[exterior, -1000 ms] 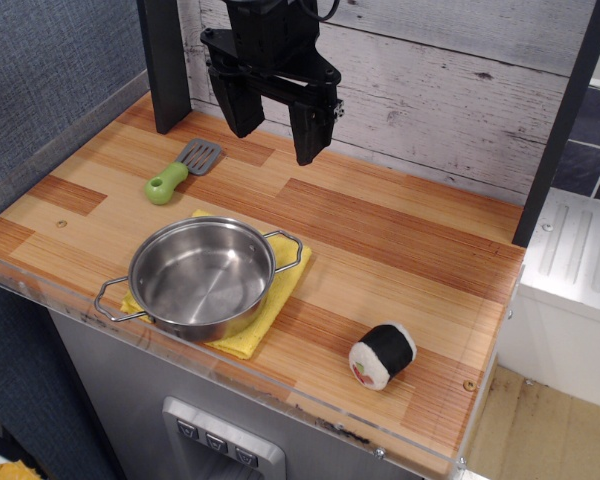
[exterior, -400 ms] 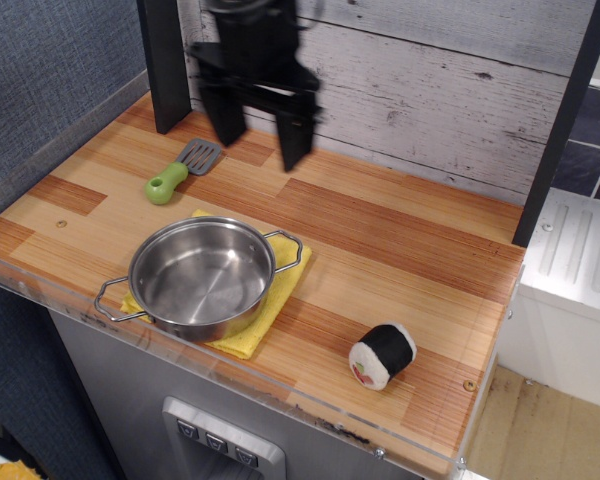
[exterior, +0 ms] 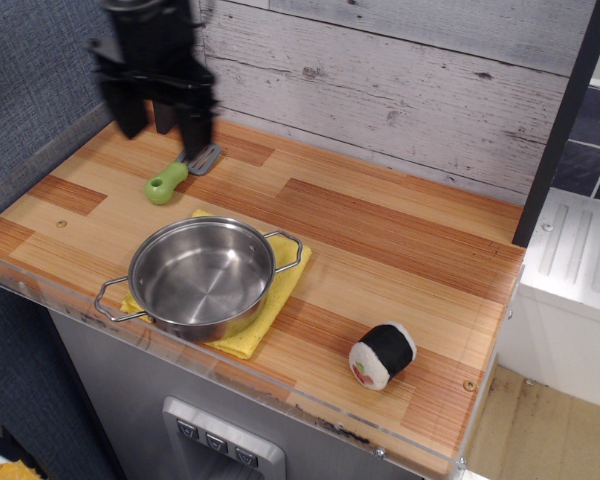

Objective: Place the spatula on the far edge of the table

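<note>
Gripper (exterior: 163,128) mine, blurred, jaws spread apart, empty, above spatula's blade at back left | table (exterior: 400,240) striped wood, clear front rim | steel pan (exterior: 202,277) on yellow cloth (exterior: 277,290) near front | sushi roll (exterior: 382,355) front right | spatula (exterior: 178,174) flat on wood, green handle toward pan, grey blade partly hidden behind my finger

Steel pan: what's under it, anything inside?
The steel pan sits on a yellow cloth whose corners show at front and right; most of the rest of it is covered. Inside, the pan is empty.
</note>
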`<state>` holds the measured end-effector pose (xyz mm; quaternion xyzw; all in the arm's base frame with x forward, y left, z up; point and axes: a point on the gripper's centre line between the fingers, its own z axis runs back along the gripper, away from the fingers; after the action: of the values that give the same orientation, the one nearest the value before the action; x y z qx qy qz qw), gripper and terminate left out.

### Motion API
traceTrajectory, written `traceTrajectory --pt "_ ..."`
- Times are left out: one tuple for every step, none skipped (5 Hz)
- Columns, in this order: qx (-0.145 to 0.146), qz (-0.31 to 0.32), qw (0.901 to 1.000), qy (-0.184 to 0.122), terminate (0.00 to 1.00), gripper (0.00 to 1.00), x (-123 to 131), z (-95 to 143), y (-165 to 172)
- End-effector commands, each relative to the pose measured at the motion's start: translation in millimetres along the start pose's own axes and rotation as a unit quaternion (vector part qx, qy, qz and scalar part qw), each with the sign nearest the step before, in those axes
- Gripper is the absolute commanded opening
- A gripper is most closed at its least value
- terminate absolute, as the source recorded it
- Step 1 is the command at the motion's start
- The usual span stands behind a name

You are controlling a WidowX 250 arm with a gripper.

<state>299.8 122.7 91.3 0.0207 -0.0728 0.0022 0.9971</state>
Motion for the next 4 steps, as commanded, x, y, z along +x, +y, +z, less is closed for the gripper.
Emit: traceTrajectory --pt "0.017 0.000 0.9998 0.008 0.00 1.00 9.2 -25.2 22.4" --pt "0.022 0.008 0.9995 0.020 0.00 1.00 18.5 -41.5 27.8" --pt "0.025 0.010 0.9993 0.027 0.00 1.00 28.9 -56.1 25.1" --pt "0.029 0.005 0.9990 0.034 0.00 1.00 35.7 -68.6 21.5"
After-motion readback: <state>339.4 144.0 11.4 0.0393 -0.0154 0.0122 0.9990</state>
